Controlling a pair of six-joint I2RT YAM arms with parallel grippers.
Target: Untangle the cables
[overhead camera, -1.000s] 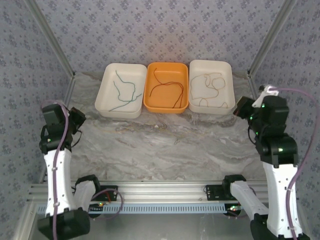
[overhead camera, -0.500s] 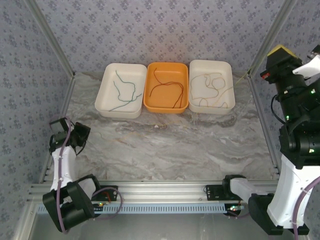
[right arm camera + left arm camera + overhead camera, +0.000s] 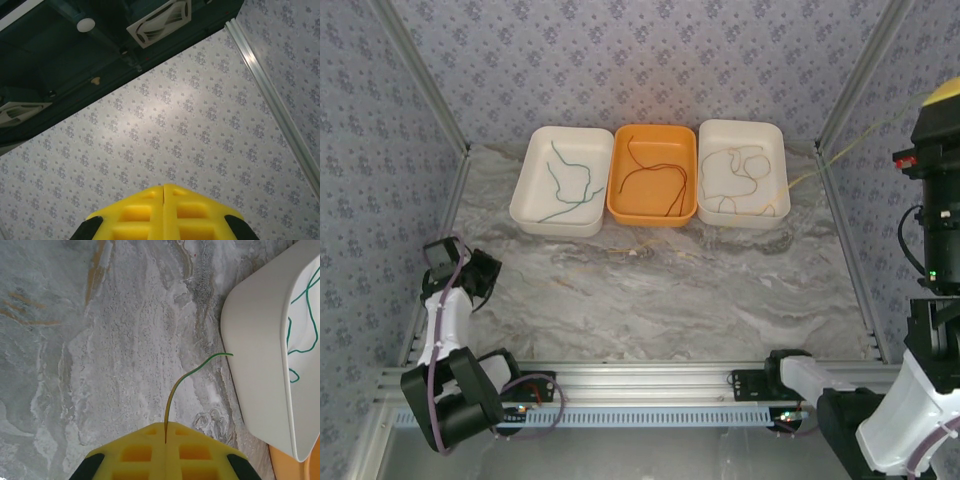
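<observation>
The marble table [image 3: 720, 290] is the largest thing around me. It is shut in by flowered wallpaper [image 3: 650, 60] on three sides, with slanting aluminium posts [image 3: 420, 75] in the far corners. My left pincer [image 3: 165, 426] sits low over the stone near the table's left edge, with the side wall close on its left. Bare marble opens wide ahead of it and to its right. Behind it runs the slotted rail [image 3: 650, 380] at the near edge. My right pincer [image 3: 163, 187] is high up by the right-hand post, pointing at the wallpaper and a dark ceiling [image 3: 100, 45], with free air all round it.

Ahead and to the right of my left pincer stands the left white tray [image 3: 525, 190], with its near corner close by. Beyond that are the orange tray [image 3: 615, 205] and the right white tray [image 3: 782, 150], side by side along the far wall.

The green cable [image 3: 565, 180] lies curled in the left tray, and the red cable [image 3: 655, 175] in the orange one. The tan cable [image 3: 745, 170] is looped in the right tray, with a separate yellow cable passing over the tray and running up to my right pincer.

My left pincer is closed on a green strand [image 3: 190, 371] that arcs towards the tray wall. I cannot tell whether it belongs to the green cable. My right pincer is closed too, gripping the yellow cable.
</observation>
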